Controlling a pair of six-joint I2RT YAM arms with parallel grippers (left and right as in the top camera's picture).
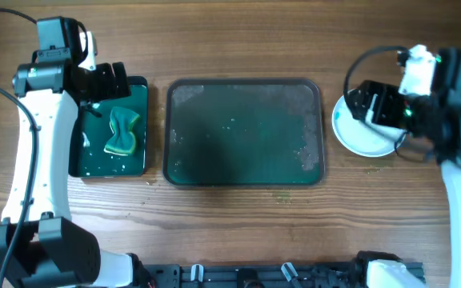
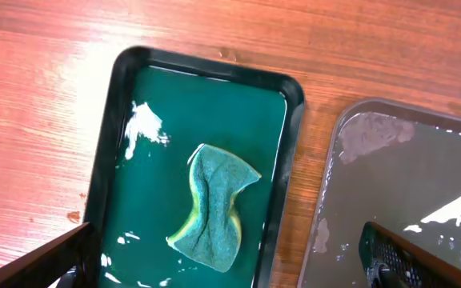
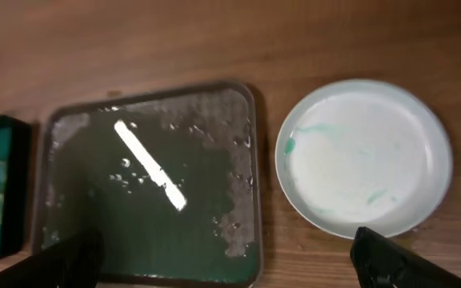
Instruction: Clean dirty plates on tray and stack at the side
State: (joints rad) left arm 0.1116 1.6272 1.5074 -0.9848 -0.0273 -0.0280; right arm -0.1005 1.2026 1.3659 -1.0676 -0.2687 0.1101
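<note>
Right wrist view: right pincer (image 3: 226, 240) spread wide, empty, near the plate (image 3: 364, 156); left pincer (image 2: 226, 240) likewise wide.

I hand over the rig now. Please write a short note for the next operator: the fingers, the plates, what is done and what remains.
Left gripper: fingers open, empty, above the small green tray where the sponge lies.
Right gripper: fingers open, empty, above the plates.
Tray: no plates on it, only wet residue.
Plates: on the table right of the tray; the count is not visible.
Left: the top plate shows faint green streaks, so perhaps wipe it.
</note>
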